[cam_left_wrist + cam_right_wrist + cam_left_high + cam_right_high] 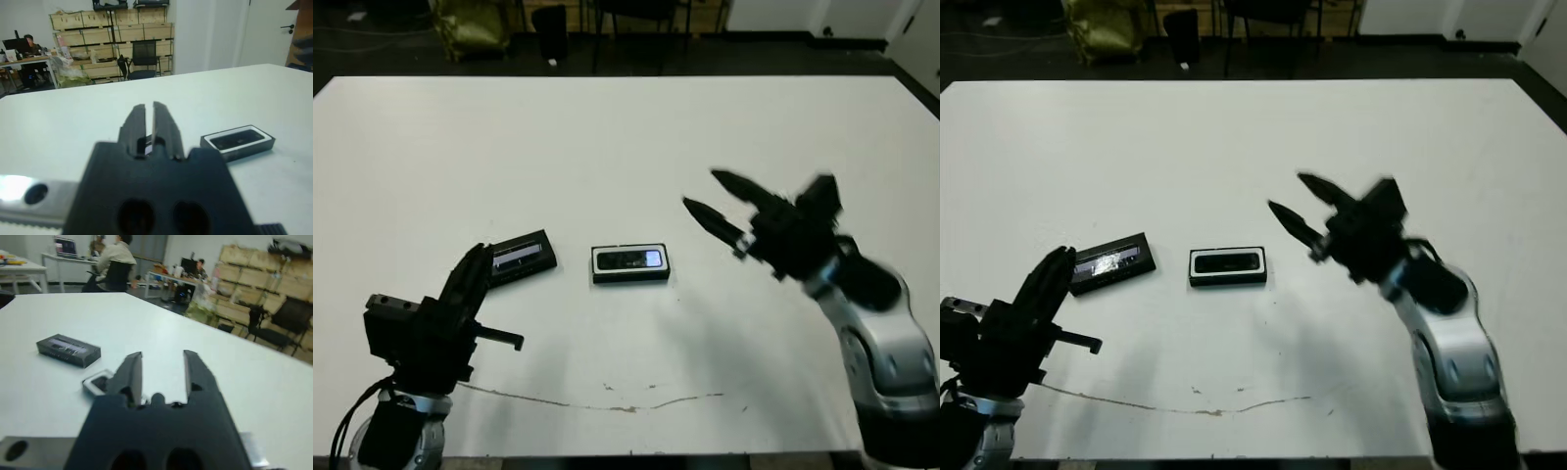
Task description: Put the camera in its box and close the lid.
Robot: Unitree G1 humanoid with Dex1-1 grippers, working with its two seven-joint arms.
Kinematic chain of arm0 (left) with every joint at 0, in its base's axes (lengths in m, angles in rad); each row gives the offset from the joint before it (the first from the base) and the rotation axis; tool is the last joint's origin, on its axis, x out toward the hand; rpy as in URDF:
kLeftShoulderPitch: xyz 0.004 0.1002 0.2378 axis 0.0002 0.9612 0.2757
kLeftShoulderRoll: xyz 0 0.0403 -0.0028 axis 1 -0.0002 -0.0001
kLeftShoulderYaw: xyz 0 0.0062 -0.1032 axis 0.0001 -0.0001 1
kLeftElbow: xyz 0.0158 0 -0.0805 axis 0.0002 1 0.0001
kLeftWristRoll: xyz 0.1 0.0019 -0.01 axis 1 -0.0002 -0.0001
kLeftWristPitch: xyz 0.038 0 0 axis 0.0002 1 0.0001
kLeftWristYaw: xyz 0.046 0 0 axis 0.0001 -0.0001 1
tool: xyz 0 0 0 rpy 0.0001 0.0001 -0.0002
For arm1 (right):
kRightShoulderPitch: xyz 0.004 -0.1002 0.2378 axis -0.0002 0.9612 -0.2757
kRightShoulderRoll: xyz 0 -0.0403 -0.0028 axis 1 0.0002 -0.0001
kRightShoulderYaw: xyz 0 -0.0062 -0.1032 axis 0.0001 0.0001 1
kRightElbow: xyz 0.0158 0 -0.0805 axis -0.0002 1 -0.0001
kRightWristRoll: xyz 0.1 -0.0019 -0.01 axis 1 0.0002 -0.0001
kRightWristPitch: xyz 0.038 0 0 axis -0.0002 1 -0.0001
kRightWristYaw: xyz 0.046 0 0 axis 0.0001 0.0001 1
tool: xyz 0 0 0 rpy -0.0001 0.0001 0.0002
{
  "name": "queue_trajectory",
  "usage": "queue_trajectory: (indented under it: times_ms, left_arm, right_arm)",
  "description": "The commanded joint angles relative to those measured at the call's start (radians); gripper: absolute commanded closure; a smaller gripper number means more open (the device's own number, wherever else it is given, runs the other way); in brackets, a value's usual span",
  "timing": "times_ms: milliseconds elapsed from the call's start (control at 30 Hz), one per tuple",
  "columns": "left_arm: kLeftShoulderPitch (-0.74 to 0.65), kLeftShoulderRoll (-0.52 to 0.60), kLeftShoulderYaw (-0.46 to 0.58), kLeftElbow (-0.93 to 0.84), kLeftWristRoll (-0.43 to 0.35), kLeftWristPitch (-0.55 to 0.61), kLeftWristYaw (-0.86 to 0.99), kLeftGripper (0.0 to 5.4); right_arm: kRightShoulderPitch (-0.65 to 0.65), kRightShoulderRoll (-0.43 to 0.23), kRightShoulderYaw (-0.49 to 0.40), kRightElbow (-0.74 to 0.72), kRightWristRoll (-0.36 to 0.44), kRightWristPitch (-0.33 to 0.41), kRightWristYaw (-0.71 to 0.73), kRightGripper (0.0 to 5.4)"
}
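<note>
Camera (630, 260): lying inside the box, flat, on the white lining.
Box (630, 277): on the white bench (607, 147), between the two end effectors; open on top.
Lid (522, 257): flat on the bench, just beyond the left end effector's tips, apart from the box, silvery strip up.
Left end effector (480, 259): fingers nearly together with a thin slit between, holding nothing, low over the bench.
Right end effector (707, 196): fingers spread, empty, raised, pointing toward the box, well clear of it.
Background: persons seated at desks beyond the bench.
</note>
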Motion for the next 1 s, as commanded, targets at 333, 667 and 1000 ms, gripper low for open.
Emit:
queue_trajectory:
  times_ms: [333, 667, 1000]
  left_arm:
    - [-0.066, 0.096, 0.148, 0.030, -0.048, 0.042, -0.047, 5.40]
    - [-0.329, 0.576, 0.303, 0.173, -0.285, 0.395, -0.428, 4.31]
    - [-0.693, 0.722, 0.077, 0.565, -0.256, 0.263, -0.879, 1.92]
  right_arm:
    - [0.429, 0.032, -0.156, -0.310, 0.242, 0.062, -0.179, 5.38]
    - [0.404, -0.003, -0.166, -0.246, 0.306, 0.038, -0.173, 5.40]
    - [0.396, -0.031, -0.179, -0.244, 0.342, 0.039, -0.194, 5.40]
